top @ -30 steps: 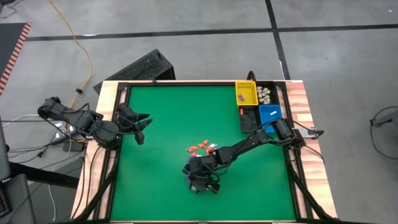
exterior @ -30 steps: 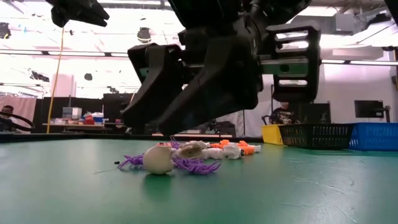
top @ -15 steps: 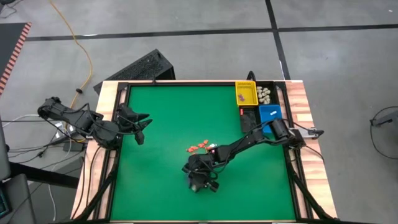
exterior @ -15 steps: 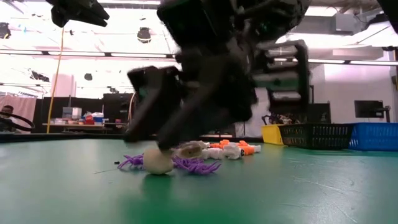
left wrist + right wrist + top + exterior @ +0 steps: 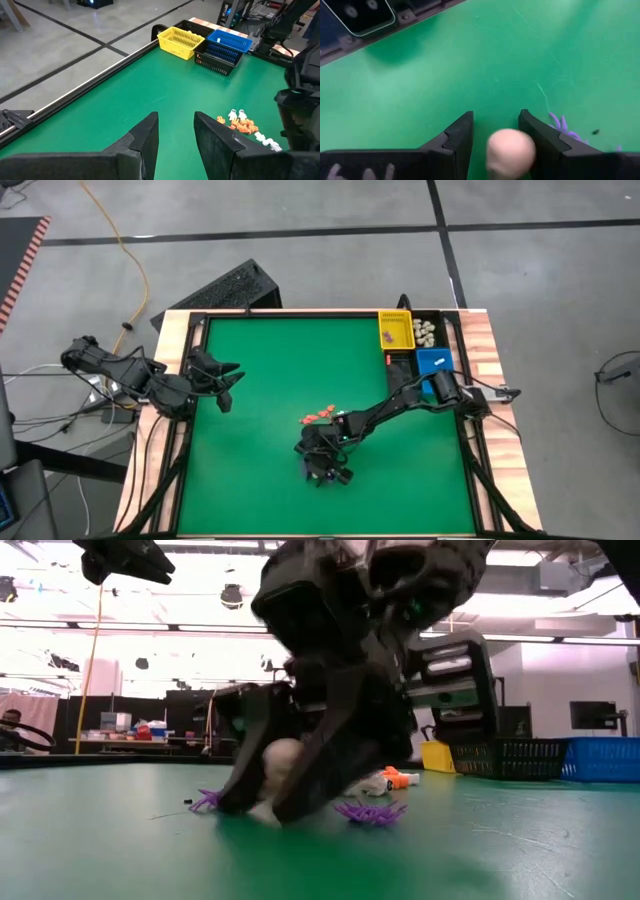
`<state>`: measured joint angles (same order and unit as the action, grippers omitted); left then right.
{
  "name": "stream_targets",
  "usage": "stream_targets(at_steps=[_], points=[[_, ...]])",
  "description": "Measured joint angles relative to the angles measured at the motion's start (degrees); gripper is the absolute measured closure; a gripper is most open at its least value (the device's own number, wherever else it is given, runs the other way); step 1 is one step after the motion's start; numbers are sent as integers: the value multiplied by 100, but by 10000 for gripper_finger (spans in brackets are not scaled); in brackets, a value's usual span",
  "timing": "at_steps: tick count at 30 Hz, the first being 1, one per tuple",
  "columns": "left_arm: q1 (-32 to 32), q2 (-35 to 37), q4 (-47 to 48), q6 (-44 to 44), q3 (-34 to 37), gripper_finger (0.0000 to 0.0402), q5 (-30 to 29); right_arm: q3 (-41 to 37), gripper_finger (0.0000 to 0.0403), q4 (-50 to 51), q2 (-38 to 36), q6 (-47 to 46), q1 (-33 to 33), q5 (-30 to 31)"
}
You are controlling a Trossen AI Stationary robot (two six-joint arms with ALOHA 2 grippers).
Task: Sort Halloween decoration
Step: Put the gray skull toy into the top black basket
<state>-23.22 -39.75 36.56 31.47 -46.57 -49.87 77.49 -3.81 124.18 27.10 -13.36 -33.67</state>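
- the right claw (image 5: 272, 802) is reaching down to the green tabletop (image 5: 270, 370) near its middle front, its two fingers (image 5: 455, 140) standing either side of a cream-white ball (image 5: 510, 151); they are pinching it or just about to, since the ball is sitting snug between them.
- in the low view that ball (image 5: 285, 762) is showing between the fingers just above the tabletop, which suits a pick meant for one of the bins.
- purple spider trinkets (image 5: 371, 810) are lying just beside the claw on the green, and one (image 5: 563, 128) is peeking out past a finger in the right wrist view.
- a small heap of orange and white trinkets (image 5: 241, 122) is lying a little farther off, toward the bins.
- the yellow bin (image 5: 395, 330), blue bin (image 5: 433, 362) and black bin (image 5: 216, 62) are sitting together at the far right corner, ready as sorting targets.
- the left claw (image 5: 175, 135) is waiting at the left edge, fingers spread and holding nothing.
- from above, the right arm is covering the ball and the spiders, so the grip itself is hard to judge there; the tiny trinkets' shapes are too small to make out.
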Motion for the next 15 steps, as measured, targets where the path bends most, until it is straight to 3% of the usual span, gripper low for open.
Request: stream_targets(at_steps=[7, 15], points=[[0, 0, 13, 30, 0, 288, 3, 9, 231, 5, 28, -25, 39, -2], [2, 0, 11, 29, 0, 288, 2, 9, 272, 32, 28, -80, 73, 54]])
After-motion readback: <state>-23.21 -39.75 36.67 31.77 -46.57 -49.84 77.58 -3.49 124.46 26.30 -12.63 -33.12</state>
